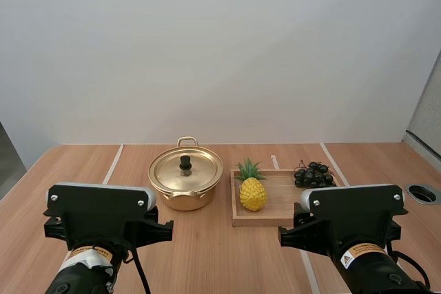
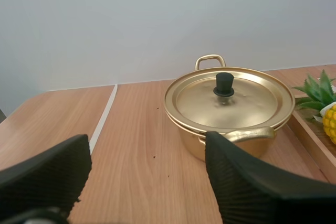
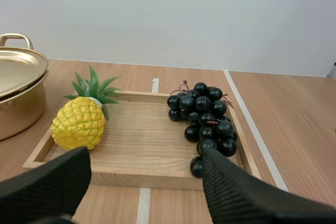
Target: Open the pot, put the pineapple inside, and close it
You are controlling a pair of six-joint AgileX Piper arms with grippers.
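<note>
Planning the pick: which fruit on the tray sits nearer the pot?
The pineapple: yellow, at the tray's end beside the pot; the dark grapes lie at the other end.

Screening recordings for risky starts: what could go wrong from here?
The knob on the lid is small, so a pinch could slip off. The pineapple sits beside the rim of the tray, which may block a finger. Its leafy crown might keep the lid from seating.

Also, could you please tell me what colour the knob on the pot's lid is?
The knob is black; clearest in the left wrist view.
</note>
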